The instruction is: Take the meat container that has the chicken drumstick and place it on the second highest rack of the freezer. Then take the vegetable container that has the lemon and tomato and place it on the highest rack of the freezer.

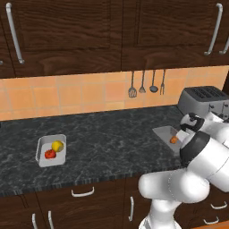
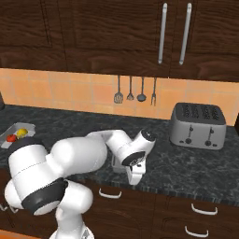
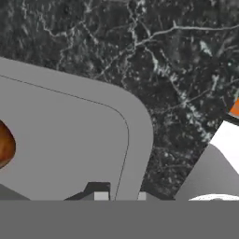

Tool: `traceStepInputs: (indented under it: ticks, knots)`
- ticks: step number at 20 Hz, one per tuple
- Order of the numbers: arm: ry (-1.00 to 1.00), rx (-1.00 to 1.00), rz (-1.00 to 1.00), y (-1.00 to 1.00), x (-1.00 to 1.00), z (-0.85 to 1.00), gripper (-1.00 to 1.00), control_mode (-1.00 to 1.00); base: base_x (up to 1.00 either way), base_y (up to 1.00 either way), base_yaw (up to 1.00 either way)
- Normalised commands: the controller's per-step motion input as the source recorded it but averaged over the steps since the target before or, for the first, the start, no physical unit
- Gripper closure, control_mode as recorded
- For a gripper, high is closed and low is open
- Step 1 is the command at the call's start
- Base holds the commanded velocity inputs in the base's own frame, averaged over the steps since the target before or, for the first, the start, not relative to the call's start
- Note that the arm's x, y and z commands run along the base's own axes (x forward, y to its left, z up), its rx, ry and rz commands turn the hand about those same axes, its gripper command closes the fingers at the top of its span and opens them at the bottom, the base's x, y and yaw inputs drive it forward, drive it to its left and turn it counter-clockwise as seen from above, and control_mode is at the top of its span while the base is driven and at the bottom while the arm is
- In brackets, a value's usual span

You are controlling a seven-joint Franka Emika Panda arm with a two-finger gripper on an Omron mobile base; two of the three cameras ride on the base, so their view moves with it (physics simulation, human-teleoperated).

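The meat container (image 1: 163, 132) is a grey tray on the dark counter, right of centre, with the chicken drumstick (image 1: 173, 140) inside. My gripper (image 1: 180, 136) reaches down onto the tray's near right edge. In the hand view the tray's rim (image 3: 136, 140) runs between the two fingertips (image 3: 100, 196), the gripper (image 3: 121, 196) is shut on it, and the drumstick (image 3: 5, 145) shows at the left edge. The vegetable container (image 1: 50, 150) sits far left with the lemon (image 1: 57, 145) and tomato (image 1: 50, 154); it also appears at the left of the right base view (image 2: 17, 131). The freezer is out of view.
A silver toaster (image 1: 203, 99) stands at the back right, close behind the hand. Utensils (image 1: 142, 83) hang on the tiled wall under dark upper cabinets. Drawers (image 1: 83, 192) run below the counter's front edge. Bare counter (image 1: 112, 138) lies between the two trays.
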Motion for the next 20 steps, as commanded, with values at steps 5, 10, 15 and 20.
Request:
traceStepInputs:
  ticks: [5, 10, 15, 20]
  knots:
    - [-0.39, -0.04, 0.0, 0.33, -0.62, 0.92, 1.0, -1.0, 0.0, 0.0, 0.0]
    - [-0.25, -0.03, 0.0, 0.3, -0.47, 0.93, 1.0, -1.0, 0.0, 0.0, 0.0]
    - [0.02, -0.03, 0.0, 0.43, -0.31, 0.96, 1.0, -1.0, 0.0, 0.0, 0.0]
    - [0.16, -0.05, -0.01, 0.31, -0.08, 0.8, 1.0, -1.0, 0.0, 0.0, 0.0]
